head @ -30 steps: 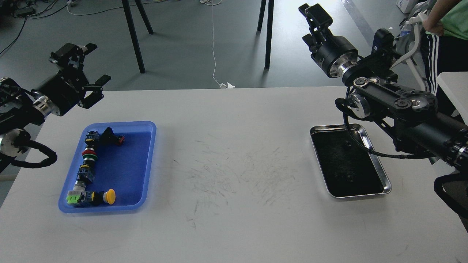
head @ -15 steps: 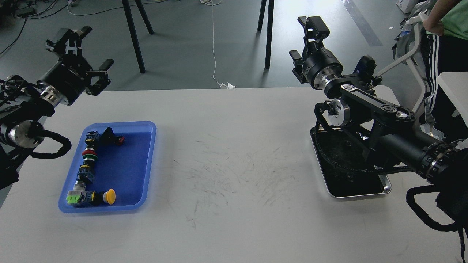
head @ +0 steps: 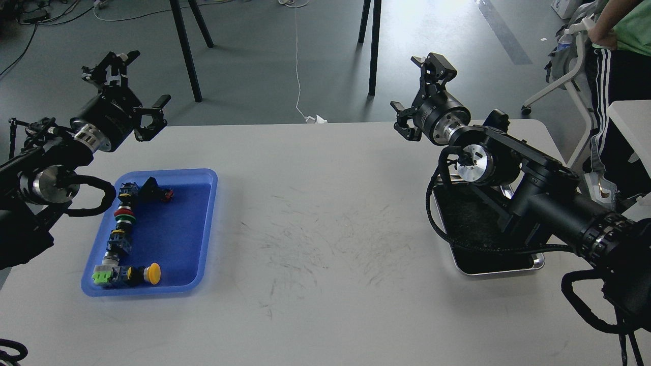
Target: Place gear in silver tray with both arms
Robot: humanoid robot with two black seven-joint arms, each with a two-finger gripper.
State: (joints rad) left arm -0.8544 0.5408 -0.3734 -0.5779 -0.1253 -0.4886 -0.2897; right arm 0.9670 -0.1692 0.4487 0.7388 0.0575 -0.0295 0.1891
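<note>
The silver tray (head: pixel 508 271) lies on the right side of the white table; my right arm crosses over it and hides part of it, and I see nothing in the part that shows. The gear, several small push-button parts (head: pixel 122 223), lies in a column along the left side of a blue plastic tray (head: pixel 178 234) on the left. My left gripper (head: pixel 151 76) is open and empty, held in the air beyond the table's far left edge, above and behind the blue tray. My right gripper (head: pixel 413 84) is open and empty, above the far edge, up and left of the silver tray.
Black stand legs (head: pixel 185 51) and a white cable (head: pixel 297 61) are on the floor behind the table. A person (head: pixel 620 46) stands at the far right beside a chair and a second white table (head: pixel 633 119). The table's middle is scuffed.
Both grippers have swung inward. The right arm has come left and down over the silver tray, covering part of it. The left gripper has moved right. The parts have not moved.
</note>
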